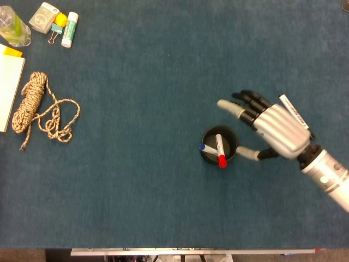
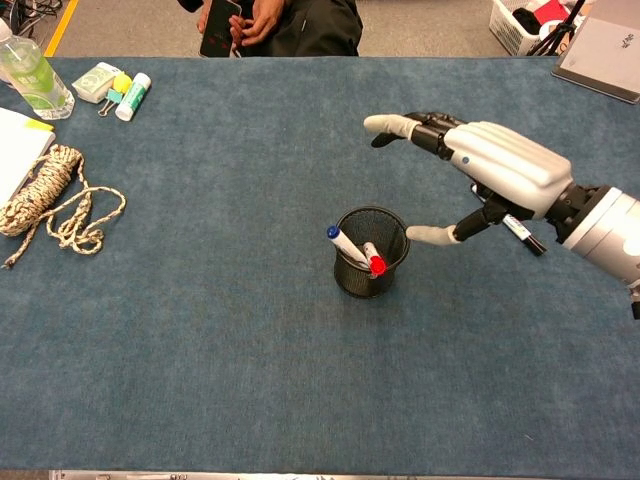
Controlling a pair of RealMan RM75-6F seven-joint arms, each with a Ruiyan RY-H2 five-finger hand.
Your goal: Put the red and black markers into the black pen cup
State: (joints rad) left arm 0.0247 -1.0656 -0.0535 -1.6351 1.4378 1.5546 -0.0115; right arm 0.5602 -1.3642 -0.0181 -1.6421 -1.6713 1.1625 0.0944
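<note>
The black mesh pen cup [image 1: 219,146] [image 2: 371,251] stands right of the table's middle. Inside it leans the red-capped marker [image 1: 220,153] [image 2: 372,259], beside a blue-capped marker [image 1: 206,148] [image 2: 343,244]. My right hand [image 1: 266,126] [image 2: 480,170] hovers just right of the cup with its fingers spread, holding nothing. The black marker [image 1: 293,111] [image 2: 522,232] lies on the cloth behind that hand, partly covered by it. My left hand is not seen in either view.
A coiled rope [image 1: 36,107] [image 2: 48,195] lies at the far left beside a white notepad [image 1: 10,87]. A green bottle [image 2: 33,76], a glue stick [image 1: 70,29] and small clips sit at the back left corner. A person stands behind the far edge [image 2: 270,20].
</note>
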